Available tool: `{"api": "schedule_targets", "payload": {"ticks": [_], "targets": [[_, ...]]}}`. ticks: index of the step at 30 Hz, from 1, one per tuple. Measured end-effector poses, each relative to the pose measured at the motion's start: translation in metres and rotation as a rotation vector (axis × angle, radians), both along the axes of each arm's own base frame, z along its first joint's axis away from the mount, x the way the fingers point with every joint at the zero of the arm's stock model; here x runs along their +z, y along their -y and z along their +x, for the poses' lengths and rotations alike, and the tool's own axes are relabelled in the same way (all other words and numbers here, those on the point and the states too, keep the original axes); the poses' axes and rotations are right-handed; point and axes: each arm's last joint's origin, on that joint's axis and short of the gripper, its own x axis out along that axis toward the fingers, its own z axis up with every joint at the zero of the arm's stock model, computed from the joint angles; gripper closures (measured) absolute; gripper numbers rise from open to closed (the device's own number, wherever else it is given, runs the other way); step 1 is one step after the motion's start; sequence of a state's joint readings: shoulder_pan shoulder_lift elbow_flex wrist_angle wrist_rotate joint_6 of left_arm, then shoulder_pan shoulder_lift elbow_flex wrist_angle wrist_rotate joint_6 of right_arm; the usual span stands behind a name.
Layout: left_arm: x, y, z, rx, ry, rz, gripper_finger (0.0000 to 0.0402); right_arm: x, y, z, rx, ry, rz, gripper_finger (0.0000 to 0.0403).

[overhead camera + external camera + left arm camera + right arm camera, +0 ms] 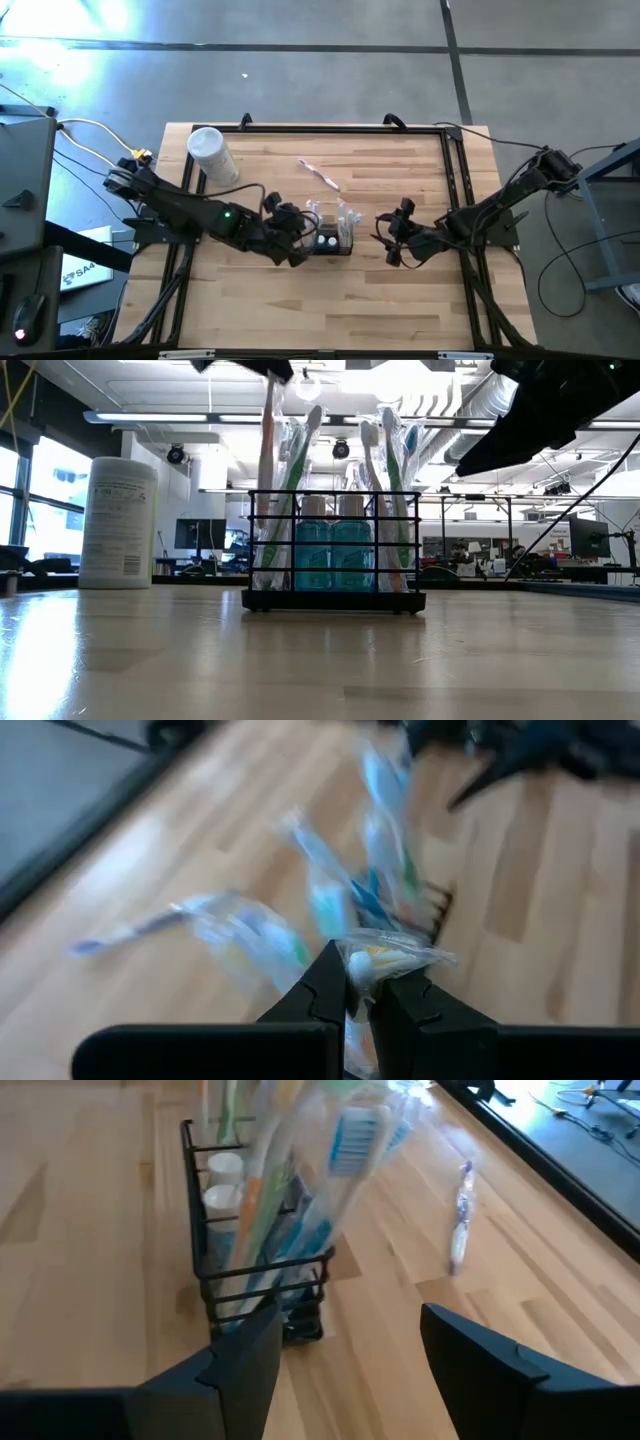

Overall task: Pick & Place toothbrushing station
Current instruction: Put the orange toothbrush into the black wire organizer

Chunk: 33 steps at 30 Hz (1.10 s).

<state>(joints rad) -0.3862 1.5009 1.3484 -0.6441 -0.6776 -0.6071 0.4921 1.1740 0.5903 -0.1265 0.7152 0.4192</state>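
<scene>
Station (334,238) upright, long axis across table; left hand (303,243) pinching wrapped toothbrush (385,960).

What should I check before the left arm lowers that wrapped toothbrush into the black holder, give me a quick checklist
1. Left pincer shut on the wrapped toothbrush: ok.
2. Toothbrush over the black holder: ok in the high view; which compartment, cannot tell.
3. Holder upright and flat on the table: ok.
4. Free room inside the holder: cannot tell; it already holds several toothbrushes and two blue bottles.
5. Right pincer open and off the holder: ok, but it sits close beside it.
6. Loose toothbrush on the table out of the path: ok.
</scene>
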Motion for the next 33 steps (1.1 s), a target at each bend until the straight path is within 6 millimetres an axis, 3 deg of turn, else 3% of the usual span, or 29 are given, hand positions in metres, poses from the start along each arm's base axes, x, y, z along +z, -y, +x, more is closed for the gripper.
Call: {"api": "schedule_targets", "payload": {"ticks": [13, 24, 33], "targets": [[-0.044, 0.002, 0.006, -0.030, -0.002, -0.074, 0.0384, 0.000, -0.004, -0.002, 0.010, 0.008, 0.021, 0.0172], [-0.065, -0.012, 0.010, -0.029, 0.022, -0.158, 0.0384, 0.000, -0.006, -0.002, 0.020, 0.006, 0.036, 0.0172], [-0.067, -0.016, 0.011, -0.030, 0.013, -0.182, 0.0372, 0.000, -0.006, -0.002, 0.012, 0.012, 0.057, 0.0172]]}}
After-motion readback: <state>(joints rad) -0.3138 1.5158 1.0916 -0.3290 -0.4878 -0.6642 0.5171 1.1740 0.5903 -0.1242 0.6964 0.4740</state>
